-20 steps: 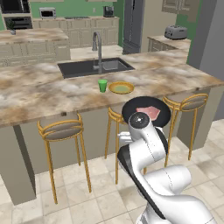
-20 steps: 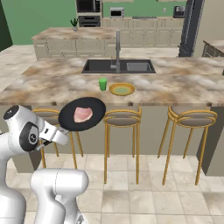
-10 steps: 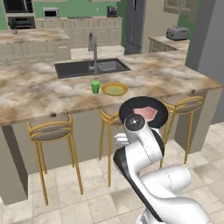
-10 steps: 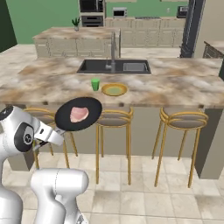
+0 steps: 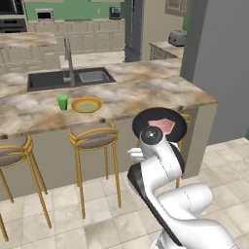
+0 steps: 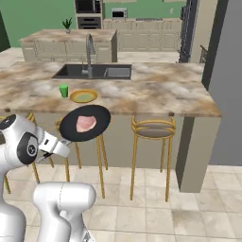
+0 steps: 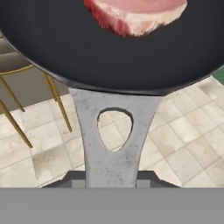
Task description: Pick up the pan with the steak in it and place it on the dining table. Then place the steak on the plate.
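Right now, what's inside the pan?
The steak lies flat in the pan, off-centre. The hand holds the pan by its handle. The pan floor under the steak is covered.

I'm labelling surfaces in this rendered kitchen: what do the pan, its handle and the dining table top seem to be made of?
Pan: matte black, probably coated metal, no glare. Its handle: speckled grey, looks like cast metal, with a hanging hole. Dining table top: beige-brown veined, likely polished marble or similar stone.

The base has driven rightward along the dining table [image 5: 146, 95], carrying the pan [image 6: 85, 124]
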Tool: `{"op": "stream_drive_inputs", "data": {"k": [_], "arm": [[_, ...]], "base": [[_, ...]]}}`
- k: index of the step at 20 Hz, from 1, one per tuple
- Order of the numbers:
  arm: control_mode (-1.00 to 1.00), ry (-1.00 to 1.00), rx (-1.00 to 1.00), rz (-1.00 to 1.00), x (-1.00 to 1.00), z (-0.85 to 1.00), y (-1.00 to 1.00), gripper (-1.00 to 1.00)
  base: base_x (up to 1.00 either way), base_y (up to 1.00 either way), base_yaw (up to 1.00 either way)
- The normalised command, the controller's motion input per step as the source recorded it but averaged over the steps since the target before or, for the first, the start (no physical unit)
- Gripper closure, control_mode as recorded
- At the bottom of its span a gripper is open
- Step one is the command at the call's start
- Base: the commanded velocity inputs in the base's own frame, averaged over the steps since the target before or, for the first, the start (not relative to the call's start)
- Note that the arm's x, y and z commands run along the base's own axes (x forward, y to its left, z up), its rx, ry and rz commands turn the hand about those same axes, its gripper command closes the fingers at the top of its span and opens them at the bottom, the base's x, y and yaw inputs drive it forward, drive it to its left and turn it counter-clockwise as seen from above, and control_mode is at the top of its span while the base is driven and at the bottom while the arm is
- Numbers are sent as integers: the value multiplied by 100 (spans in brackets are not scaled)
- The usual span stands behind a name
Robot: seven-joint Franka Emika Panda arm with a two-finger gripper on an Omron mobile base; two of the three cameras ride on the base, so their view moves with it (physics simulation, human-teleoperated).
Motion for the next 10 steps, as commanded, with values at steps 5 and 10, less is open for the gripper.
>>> {"op": "stream_drive_inputs", "data": {"k": [5, 10], "arm": [[100, 0, 0, 0, 0, 0, 0, 100], [100, 0, 0, 0, 0, 0, 0, 100]], "base": [[59, -32, 3], [84, -3, 0]]}}
